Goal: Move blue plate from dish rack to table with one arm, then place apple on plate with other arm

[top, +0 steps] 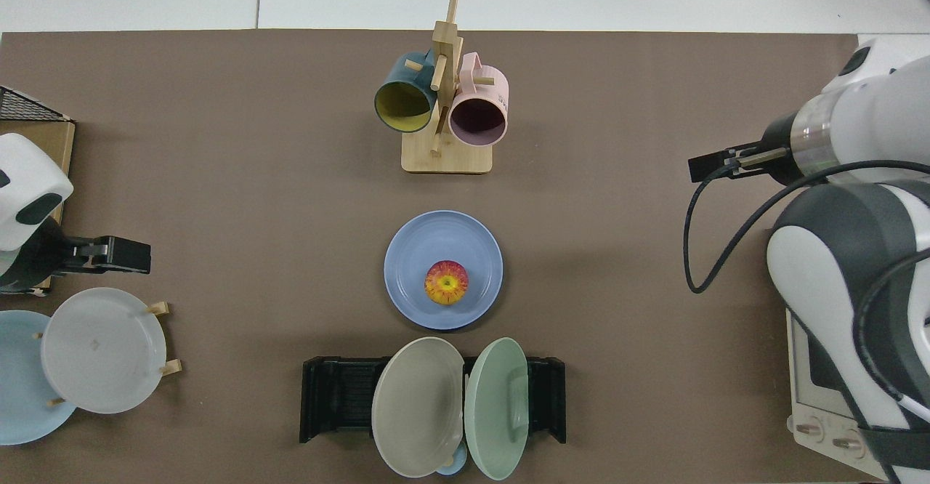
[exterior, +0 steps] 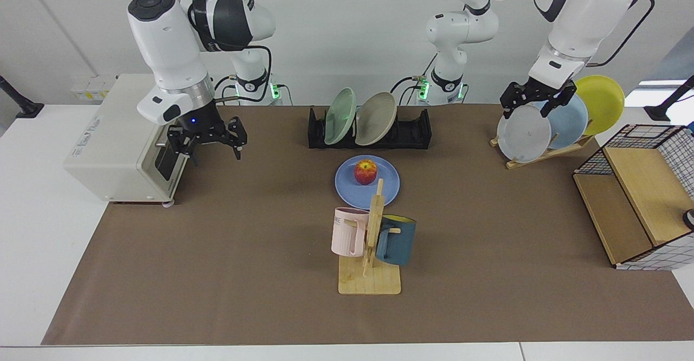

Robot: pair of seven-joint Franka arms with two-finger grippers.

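Beside the toaster oven [exterior: 130, 136] the right gripper [exterior: 209, 144] hangs wrist-down over the mat, fingers spread, nothing held. Left gripper [exterior: 534, 101] waits at the wooden plate rack [exterior: 547, 152], fingers apart, empty. Top view shows the apple [top: 446, 282] sitting off-centre on the blue plate [top: 414, 251] — round, matte, flat on the table [exterior: 217, 252], just in front of the black slotted dish rack [exterior: 415, 130].

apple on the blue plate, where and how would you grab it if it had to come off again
Probably from straight above, fingers closing across the widest part of the apple. It sits upright on the flat blue plate, stem dimple up, with open space overhead. The dish rack and the mug stand crowd two sides.
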